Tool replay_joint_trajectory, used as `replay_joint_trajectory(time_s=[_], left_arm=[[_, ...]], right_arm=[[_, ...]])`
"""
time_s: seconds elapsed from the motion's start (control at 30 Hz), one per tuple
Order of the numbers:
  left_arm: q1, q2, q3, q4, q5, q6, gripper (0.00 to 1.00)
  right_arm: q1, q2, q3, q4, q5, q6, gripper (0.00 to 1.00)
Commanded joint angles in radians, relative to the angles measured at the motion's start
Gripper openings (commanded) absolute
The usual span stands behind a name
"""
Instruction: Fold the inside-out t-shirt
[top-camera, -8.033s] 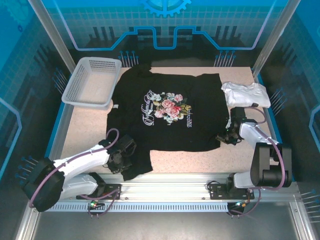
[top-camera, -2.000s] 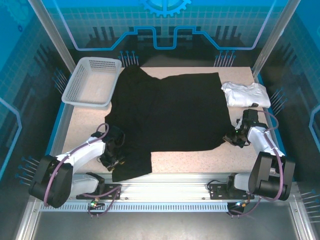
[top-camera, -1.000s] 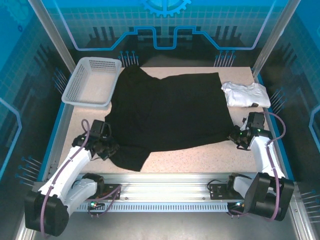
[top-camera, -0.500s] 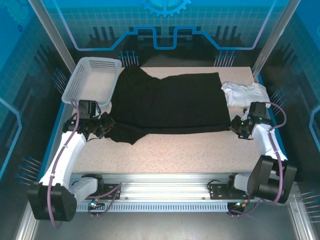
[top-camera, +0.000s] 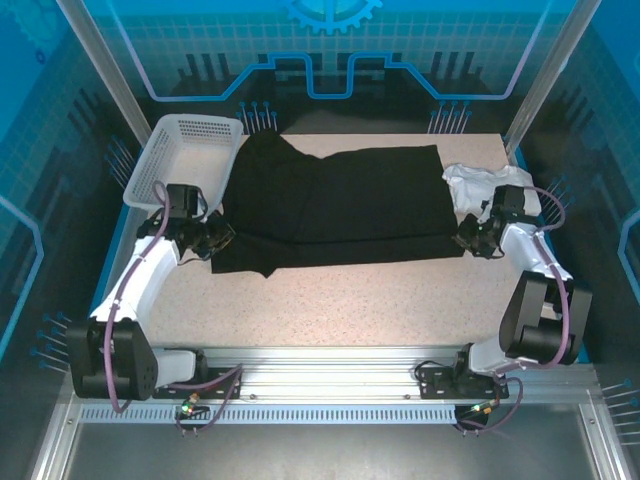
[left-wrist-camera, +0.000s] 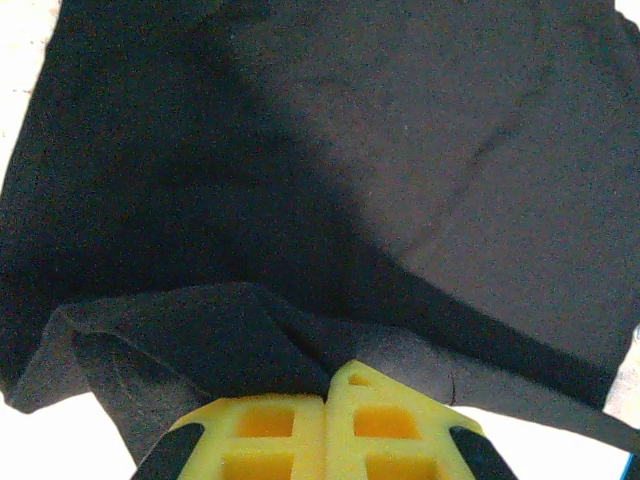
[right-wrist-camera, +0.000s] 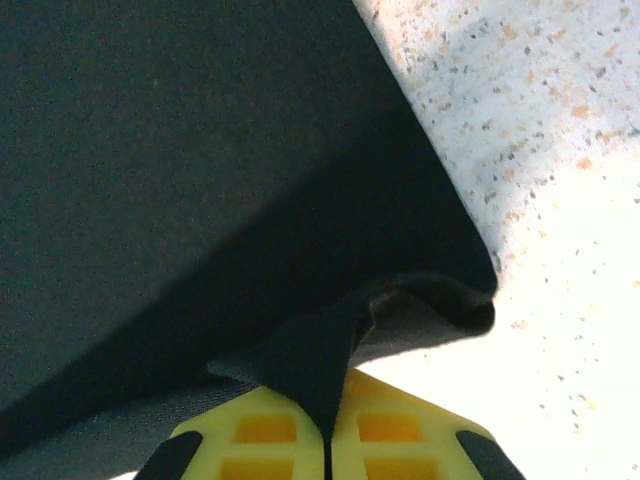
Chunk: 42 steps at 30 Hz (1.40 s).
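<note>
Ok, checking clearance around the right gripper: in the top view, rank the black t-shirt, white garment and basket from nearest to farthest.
1. The black t-shirt, its corner clamped in the right gripper.
2. The white folded garment, just behind the gripper, far right.
3. The white basket, far-left corner.

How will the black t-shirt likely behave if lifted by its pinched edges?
Probably floppy: the t-shirt bunches into soft folds at the left gripper. Likely to sag between grips, as cloth also droops from the right gripper. Seemingly light: thin fabric, lying flat on the table.
</note>
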Motion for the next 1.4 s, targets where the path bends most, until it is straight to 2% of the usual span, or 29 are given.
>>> replay_joint_trajectory(time_s=[0.0,0.27,0.4,0.43,0.57,0.7,0.8,0.93,1.1,1.17,1.37], left_arm=[[0.015,0.04,0.042,0.071,0.016,0.002,0.0],[0.022,0.185,0.096,0.168,-0.037,-0.042,0.0],[0.023,0.332,0.176,0.26,-0.058,-0.102,0.0],[0.023,0.381,0.213,0.279,-0.055,-0.107,0.02],[0.029,0.517,0.34,0.276,-0.078,-0.115,0.26],[0.031,0.424,0.26,0.362,-0.079,-0.13,0.49],[0.024,0.304,0.137,0.415,-0.068,-0.142,0.58],[-0.02,0.187,-0.018,0.462,-0.032,-0.14,0.62],[-0.095,0.128,-0.128,0.456,-0.014,-0.078,0.62],[-0.095,0.142,-0.156,0.457,-0.033,-0.051,0.62],[-0.083,0.275,-0.139,0.493,-0.136,0.047,0.62]], right_arm=[[0.019,0.058,0.054,0.031,0.027,0.024,0.07],[0.053,0.219,0.179,0.067,0.039,0.053,0.08],[0.058,0.337,0.273,0.117,0.042,0.09,0.08],[0.061,0.376,0.309,0.119,0.047,0.09,0.11],[0.056,0.497,0.449,0.086,0.083,0.062,0.29],[0.05,0.422,0.399,0.164,-0.005,0.028,0.39],[0.077,0.33,0.302,0.176,-0.031,0.011,0.42],[0.14,0.247,0.167,0.182,-0.02,-0.006,0.42],[0.236,0.26,0.144,0.094,0.053,-0.082,0.4],[0.251,0.289,0.158,0.059,0.106,-0.104,0.38],[0.253,0.401,0.242,-0.047,0.148,-0.156,0.36]])
